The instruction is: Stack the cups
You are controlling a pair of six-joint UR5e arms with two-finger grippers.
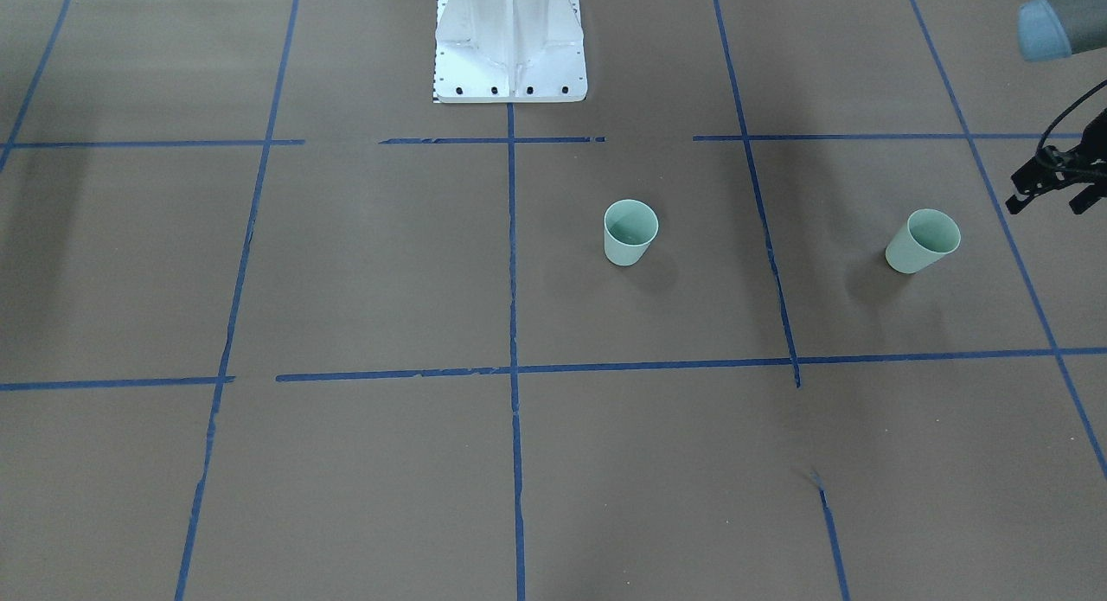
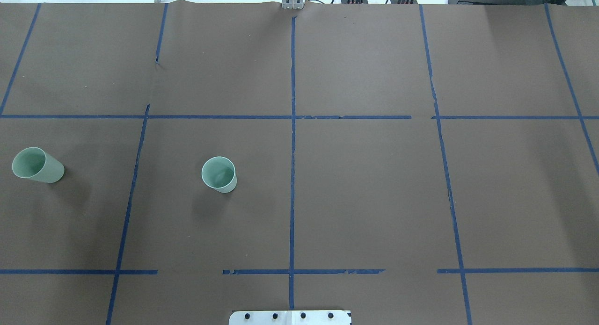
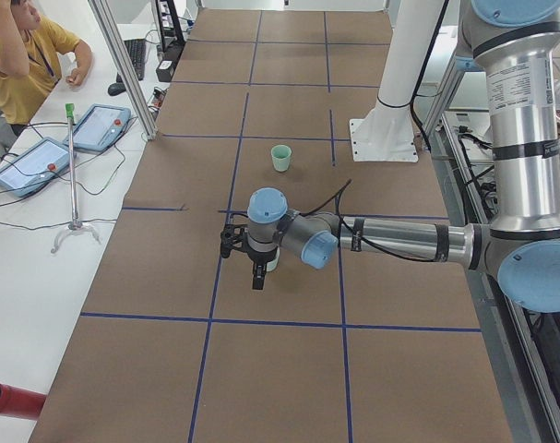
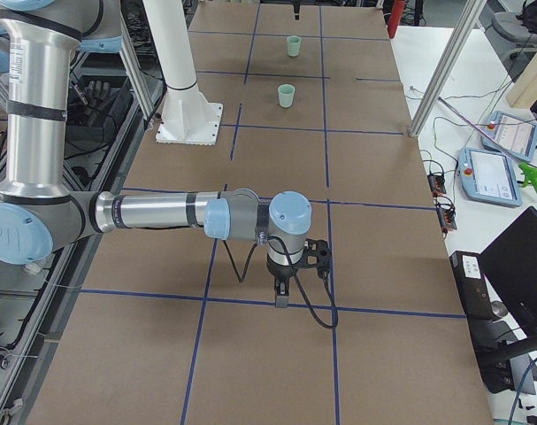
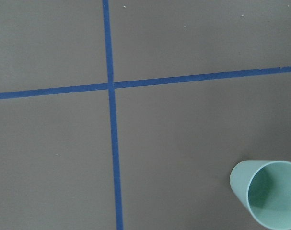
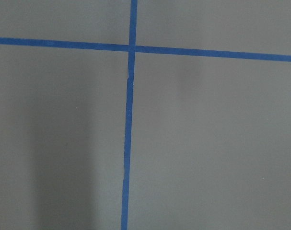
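Both task items are small pale mint-green tapered plastic cups, standing upright with mouths up, on my left side of the white robot base (image 1: 510, 39). The inner cup (image 1: 630, 232) stands near the base, out in front of it. The outer cup (image 1: 923, 241) stands well apart from it, farther from the base on the same side. My left gripper (image 1: 1047, 205) hangs beyond the outer cup, clear of it, tips spread and holding nothing. My right gripper (image 4: 290, 282) is across the base from both cups, and I cannot tell how its jaws stand. My judgement is that the left arm is nearer, and must travel back toward the base to bring its jaws astride the outer cup's vertical axis. The left wrist view confirms the offset, with the cup in its lower right corner. The overhead view shows both cups but neither gripper.
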